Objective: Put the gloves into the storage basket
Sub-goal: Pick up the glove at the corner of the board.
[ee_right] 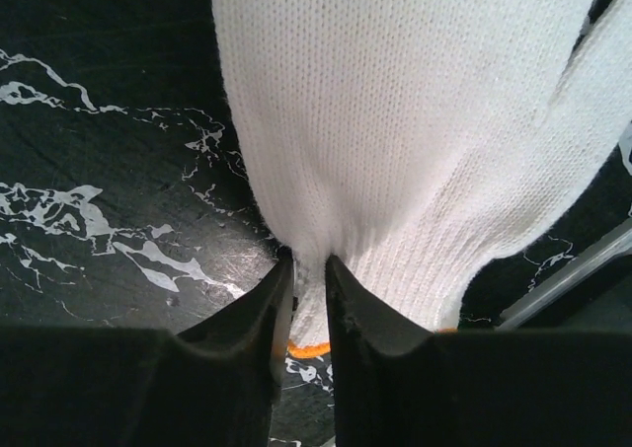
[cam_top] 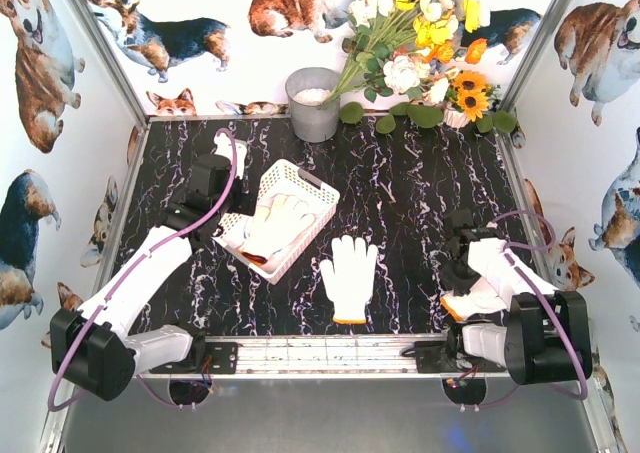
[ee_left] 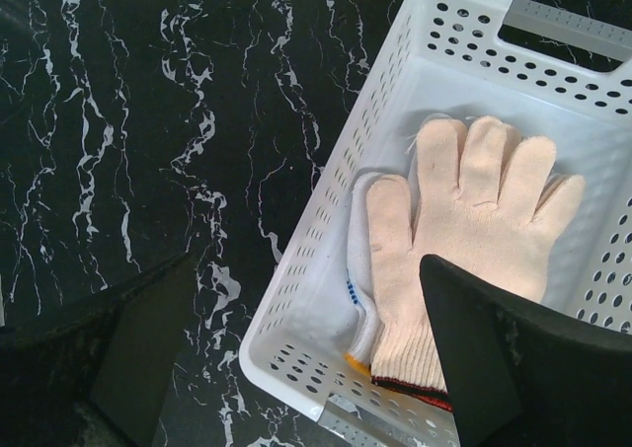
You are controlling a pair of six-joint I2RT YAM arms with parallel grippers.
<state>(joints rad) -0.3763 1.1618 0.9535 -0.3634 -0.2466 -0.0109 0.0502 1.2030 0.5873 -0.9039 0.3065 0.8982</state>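
Note:
The storage basket is white with perforated sides and lies angled at the table's left middle. A cream glove lies in it, on top of another white glove whose edge shows blue dots. My left gripper hangs open over the basket's near corner, holding nothing. A white glove with an orange cuff lies flat on the table in the middle. At the front right, my right gripper is shut on the edge of another white glove, just above its orange cuff.
A grey metal bucket stands at the back, with a bunch of artificial flowers beside it at the back right. Corgi-print walls enclose the black marbled table. A metal rail runs along the front.

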